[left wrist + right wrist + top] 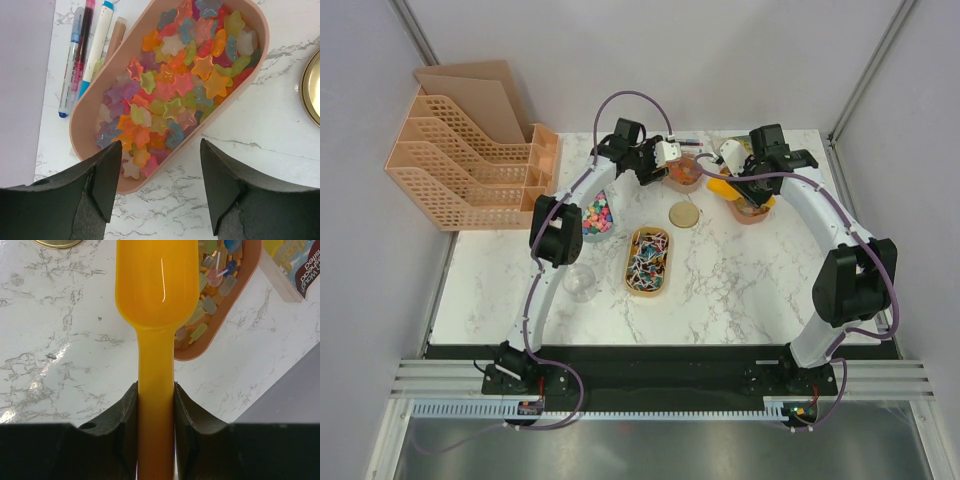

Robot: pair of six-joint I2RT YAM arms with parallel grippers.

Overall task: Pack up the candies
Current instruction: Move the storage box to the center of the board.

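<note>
A: Hovering above one end of a pink oval tray (80,115), the left gripper (160,145). Jaws spread wide, nothing between them.

B: Contents of the tray?

A: Star-shaped candies (175,85), translucent, in mixed pink, orange, yellow, green and blue. They are heaped and the tray is near full. Several pens (82,50) lie on the marble table (260,150) just beside the tray, on the left in the wrist view. The edge of a gold lid (312,85) shows on the other side, apart from the tray.

B: And the right gripper (155,387)?

A: Pinching the handle of a yellow-orange scoop (157,285), with a finger pressed to each side. Cannot tell whether the bowl carries anything.

B: What's below it?

A: The bowl overlaps the rim of a second pink tray (247,275) holding small pastel sweets on sticks (212,270). A printed box (295,260) sits beside that tray.

B: Top view, elsewhere?

A: A third tray (629,270) sits mid-table with wrapped candies (650,262) in it. A pale blue-grey tray of bright candies stands next to the left arm's elbow. A peach file rack (460,160) is at the left rear corner.
</note>
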